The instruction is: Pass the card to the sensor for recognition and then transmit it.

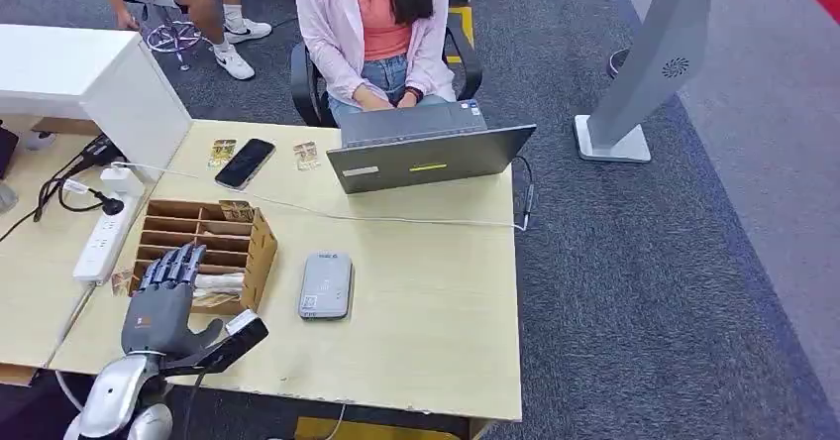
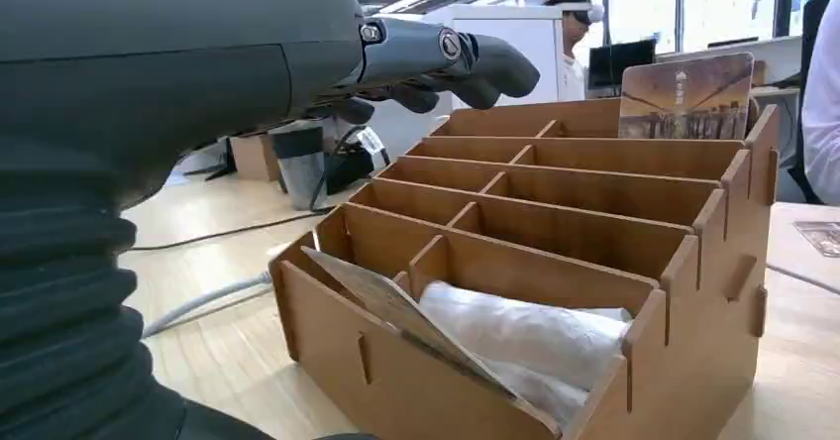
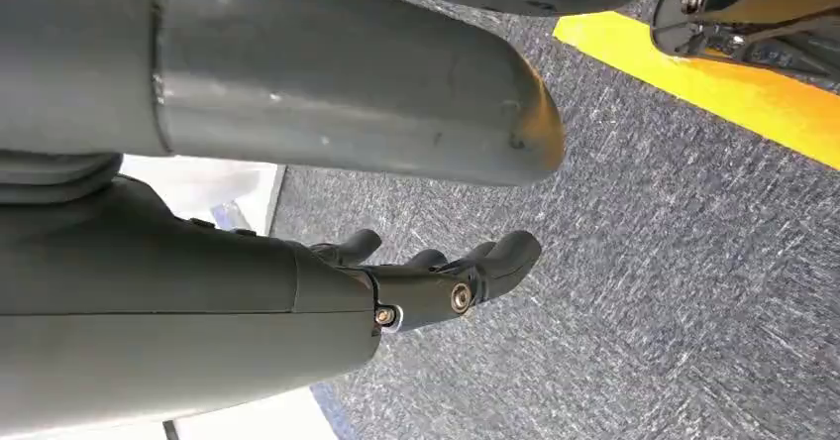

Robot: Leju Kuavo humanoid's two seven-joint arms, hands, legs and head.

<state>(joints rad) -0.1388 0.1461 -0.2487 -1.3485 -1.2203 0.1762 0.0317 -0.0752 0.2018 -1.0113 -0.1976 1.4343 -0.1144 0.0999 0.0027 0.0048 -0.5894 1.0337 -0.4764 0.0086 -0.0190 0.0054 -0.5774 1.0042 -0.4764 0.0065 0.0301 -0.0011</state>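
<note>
- From the head cam I saw my left hand [image 1: 168,296] hovering over the near end of the wooden organizer [image 1: 260,252], fingers apart & stretched fwd, nothing in them.
- Left wrist cam: fingers [image 2: 475,58] above the box compartments, not touching the wood.
- A card [image 2: 396,311] lay tilted in the nearest compartment, leaning beside a white wrapped bundle [image 2: 515,336]. A 2nd card [image 2: 685,98] stood upright in the far compartment.
- Sensor [image 1: 326,285], a grey flat pad, sat on the table [image 1: 436,301] just right of the organizer, apart from it.
- My right hand [image 3: 436,281] hung over grey carpet [image 3: 644,262], fingers slightly curled & apart, holding nothing.
- Across the desk a person sat at a laptop [image 1: 426,153]; phone [image 1: 245,163] & 2 loose cards near it; power strip [image 1: 105,237] off to the left.
</note>
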